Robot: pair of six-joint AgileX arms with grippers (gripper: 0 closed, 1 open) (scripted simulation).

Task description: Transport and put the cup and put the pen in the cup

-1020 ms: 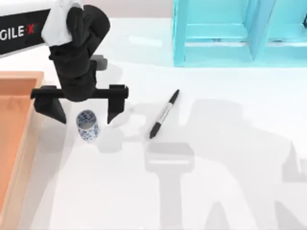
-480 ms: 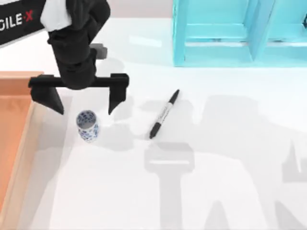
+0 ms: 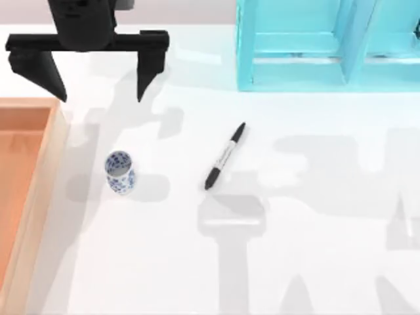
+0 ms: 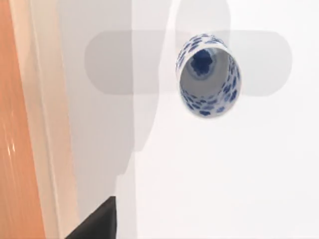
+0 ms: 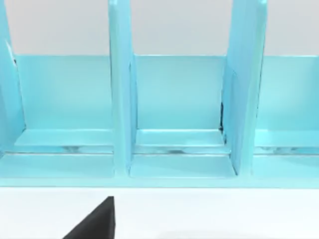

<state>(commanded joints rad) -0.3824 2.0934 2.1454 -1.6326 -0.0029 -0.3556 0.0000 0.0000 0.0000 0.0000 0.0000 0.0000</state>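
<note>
Bare table [image 3: 315, 262] ringed the cup [image 3: 121, 172] and pen [image 3: 225, 155]. Orange tray [image 3: 46, 164] walled the left; turquoise rack [image 3: 315, 46] blocked far right.

A rendered tabletop test scene rather than any real room, judging by the flat, textureless white bench [image 3: 315, 275] with soft shadows and no walls or furnishings around it. Set up like a bare desk: a turquoise divided organiser rack [image 3: 328, 46] at the far edge, an orange-brown wooden tray [image 3: 26, 197] at the left, plus a pen [image 3: 224, 156] and a small blue-patterned cup [image 3: 120, 172] between them.
</note>
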